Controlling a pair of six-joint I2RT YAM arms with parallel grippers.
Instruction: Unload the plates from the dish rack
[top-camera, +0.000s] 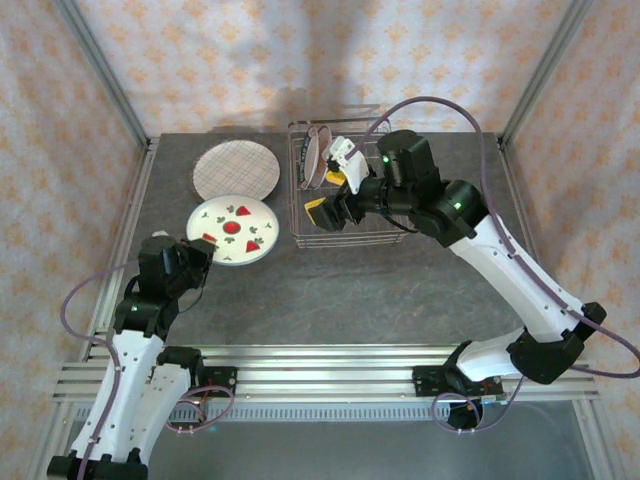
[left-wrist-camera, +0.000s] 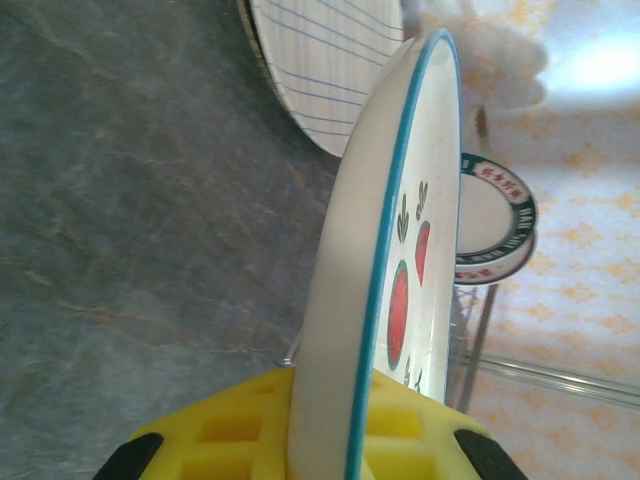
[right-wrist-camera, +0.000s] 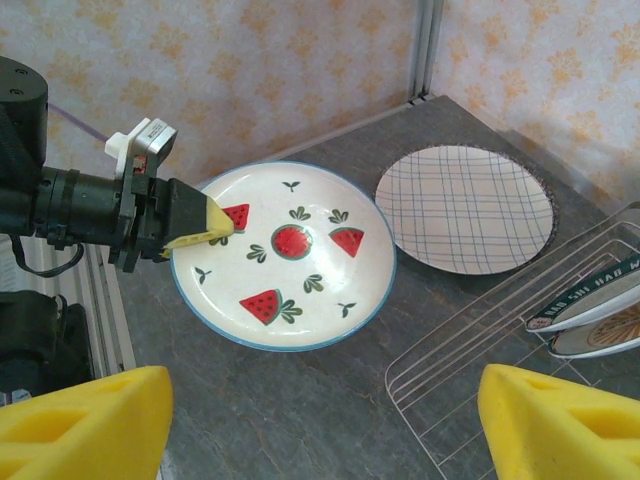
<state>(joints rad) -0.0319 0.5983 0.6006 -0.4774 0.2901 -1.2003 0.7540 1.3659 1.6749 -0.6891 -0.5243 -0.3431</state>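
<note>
A white plate with red fruit print and a blue rim (top-camera: 232, 230) is held up above the dark table left of the dish rack (top-camera: 350, 238). My left gripper (top-camera: 200, 250) is shut on its near-left rim; the yellow pads (left-wrist-camera: 230, 430) pinch the plate edge (left-wrist-camera: 400, 250). Behind it lies a blue-grid plate (top-camera: 236, 170). Two plates (top-camera: 315, 155) stand upright in the rack's far left corner, one dark-rimmed (left-wrist-camera: 495, 225). My right gripper (top-camera: 328, 192) hovers over the rack's left part, open and holding nothing (right-wrist-camera: 325, 425). From there I look down on the fruit-print plate (right-wrist-camera: 290, 260) and the rack's corner (right-wrist-camera: 480, 350).
Metal frame posts and patterned walls enclose the table on the left, back and right. The grid plate (right-wrist-camera: 465, 210) lies close to the rack's left side. Bare table (top-camera: 380, 290) stretches in front of the rack.
</note>
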